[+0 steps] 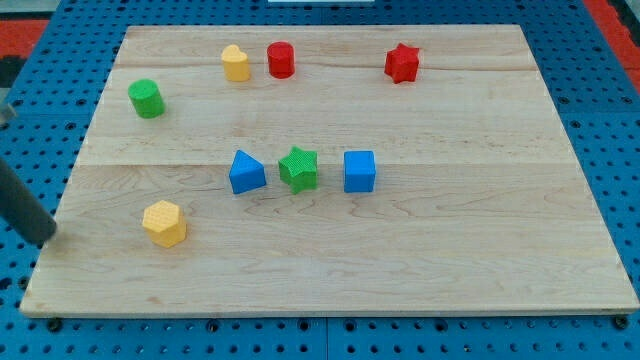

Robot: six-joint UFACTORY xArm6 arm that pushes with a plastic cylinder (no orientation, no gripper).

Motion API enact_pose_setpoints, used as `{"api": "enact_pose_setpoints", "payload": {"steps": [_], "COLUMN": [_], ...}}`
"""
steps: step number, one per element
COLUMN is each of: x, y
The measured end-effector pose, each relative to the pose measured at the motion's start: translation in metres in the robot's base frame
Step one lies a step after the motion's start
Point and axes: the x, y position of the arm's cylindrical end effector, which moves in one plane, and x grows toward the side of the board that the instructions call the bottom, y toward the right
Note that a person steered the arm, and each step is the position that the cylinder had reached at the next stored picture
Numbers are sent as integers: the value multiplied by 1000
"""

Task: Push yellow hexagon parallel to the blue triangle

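Eight small blocks sit on the pale wooden worktop (420, 250), which fills most of the frame over a blue pegboard (610, 150). I have no gripper on this rig, only a dark rod (20, 205) coming in at the left edge of the frame; my tip (45, 240) rests at the worktop's left border, lower left, grasping nothing and touching no block.

Just right of my tip, with bare wood between us, lies the yellow hexagon (164, 223), alone in the lower left of the worktop. Up and to its right, near mid-frame, runs a row of three: the blue triangle (246, 172), the green star (298, 168) just beside it, and the blue cube (359, 171) on the right end. That row is well apart from the hexagon, and nothing lies in the gap between them.

Along the upper part of the frame, a green cylinder (146, 98) stands at upper left, a yellow block with a rounded top (235, 63) sits just beside a red cylinder (281, 59), and a red star (402, 63) is at upper right.
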Motion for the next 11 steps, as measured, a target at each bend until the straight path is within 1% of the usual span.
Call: {"api": "enact_pose_setpoints", "payload": {"steps": [1,2,3,4,5,6,7,8,9,10,11], "x": [20,-12,-15,3,-5,-17,-18,-23,-43,-68,-100], "y": [32,62,107,102,166,159,196,202,146,136,147]}}
